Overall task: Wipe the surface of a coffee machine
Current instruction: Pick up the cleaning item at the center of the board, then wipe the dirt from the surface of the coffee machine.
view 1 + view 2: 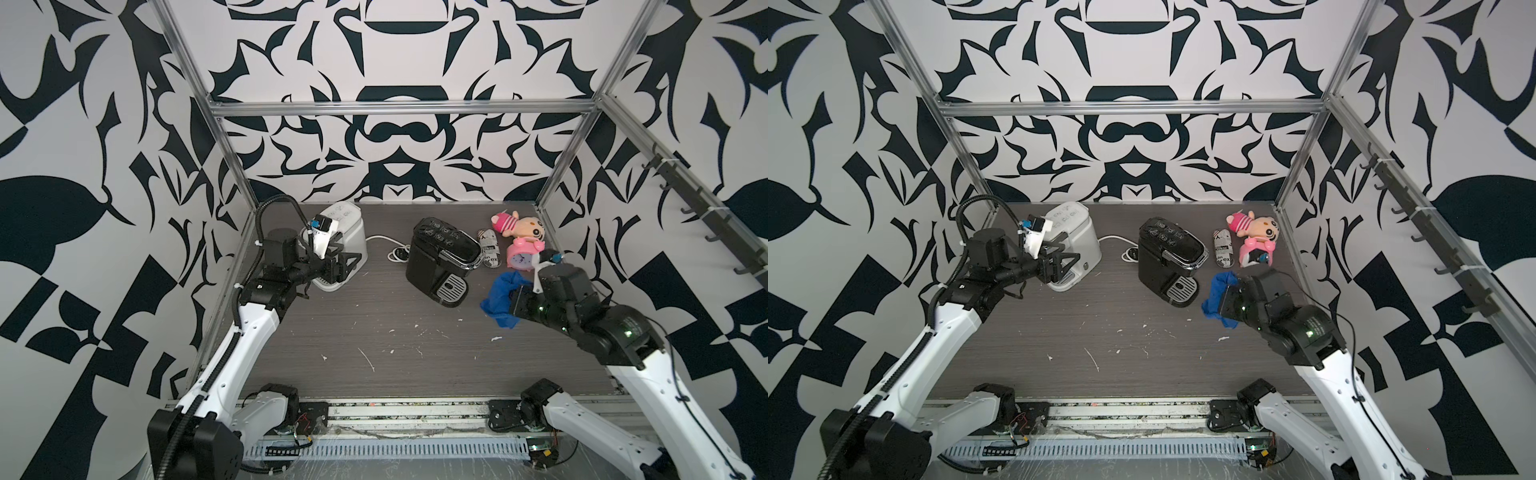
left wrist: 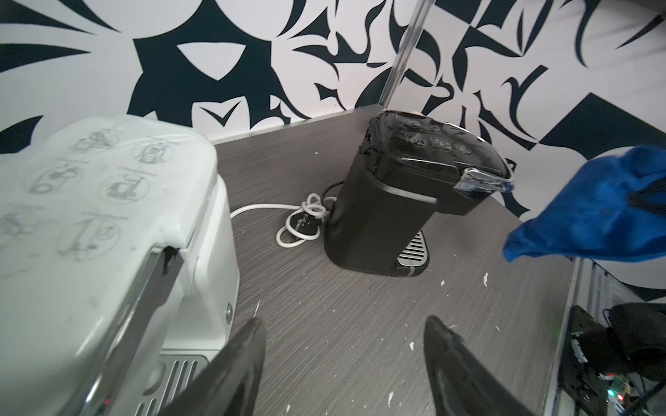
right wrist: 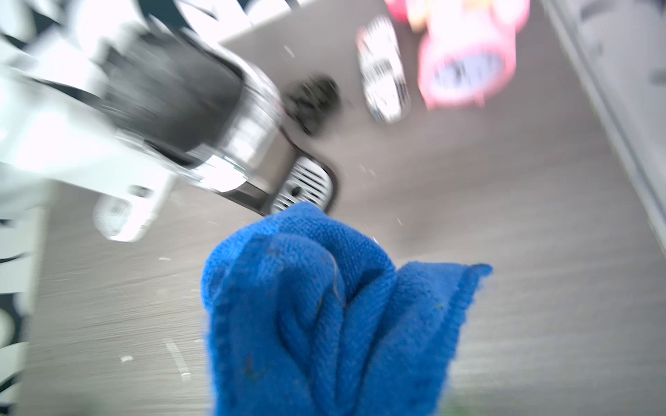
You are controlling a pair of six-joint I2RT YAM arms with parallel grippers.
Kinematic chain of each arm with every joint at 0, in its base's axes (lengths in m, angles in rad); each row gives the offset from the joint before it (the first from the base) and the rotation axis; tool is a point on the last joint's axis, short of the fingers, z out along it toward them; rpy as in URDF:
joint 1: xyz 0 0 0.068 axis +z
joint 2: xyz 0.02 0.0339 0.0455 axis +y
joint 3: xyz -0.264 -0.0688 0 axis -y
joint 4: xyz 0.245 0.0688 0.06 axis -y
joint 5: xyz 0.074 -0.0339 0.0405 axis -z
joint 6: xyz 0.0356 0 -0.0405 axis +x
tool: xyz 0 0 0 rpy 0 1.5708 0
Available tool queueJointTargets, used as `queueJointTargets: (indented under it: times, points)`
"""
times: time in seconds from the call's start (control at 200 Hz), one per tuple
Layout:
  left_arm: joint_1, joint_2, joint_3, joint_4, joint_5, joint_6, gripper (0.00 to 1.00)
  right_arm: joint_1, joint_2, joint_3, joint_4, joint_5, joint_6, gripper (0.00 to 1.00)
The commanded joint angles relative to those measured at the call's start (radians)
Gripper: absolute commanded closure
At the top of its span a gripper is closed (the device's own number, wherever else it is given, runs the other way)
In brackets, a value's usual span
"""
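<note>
Nubbly blue cloth (image 3: 324,306) clamped in right hand (image 1: 514,301) — left hand (image 2: 344,331) apart beside boxy white coffee machine (image 2: 108,201).

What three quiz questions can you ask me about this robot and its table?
1. True or false: the right gripper is shut on the blue cloth.
2. Pick one. The coffee machine nearest the cloth is: A white, B black, C pink.
3. Fill in the gap: a coiled ___ cord lies on the table beside that machine.

Key: 1 true; 2 B; 3 white.
</note>
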Motion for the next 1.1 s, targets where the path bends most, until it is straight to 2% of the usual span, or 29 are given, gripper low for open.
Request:
queueJointTargets:
  times: [0.0,0.16,0.365,0.5,0.65,0.91,1.0,1.02,1.09]
  points:
    - [-0.028,0.025,0.023,0.078,-0.066,-0.154,0.28,0.011,0.093,0.134,-0.012,-0.004,-0.105,1.0]
    - [-0.184,0.078,-0.026,0.208,-0.223,-0.153,0.27,0.013,0.266,0.323,0.077,-0.057,-0.174,1.0]
    - [-0.319,0.201,-0.077,0.392,-0.316,-0.176,0.26,0.042,0.441,0.581,0.152,-0.174,-0.207,1.0]
    - [-0.353,0.291,-0.118,0.546,-0.325,-0.206,0.24,0.043,0.529,0.59,0.161,-0.195,-0.227,1.0]
    - [-0.409,0.375,-0.157,0.708,-0.365,-0.158,0.2,0.039,0.622,0.525,0.179,-0.188,-0.243,1.0]
    - [-0.434,0.486,-0.121,0.833,-0.326,-0.105,0.17,0.032,0.752,0.501,0.245,-0.152,-0.338,1.0]
    - [-0.46,0.535,-0.125,0.895,-0.371,-0.064,0.16,0.017,0.774,0.49,0.291,-0.172,-0.323,1.0]
    - [-0.466,0.546,-0.131,0.916,-0.387,-0.052,0.11,0.012,0.784,0.496,0.29,-0.178,-0.316,1.0]
    - [-0.491,0.578,-0.151,0.999,-0.453,-0.023,0.07,-0.011,0.827,0.538,0.253,-0.207,-0.293,1.0]
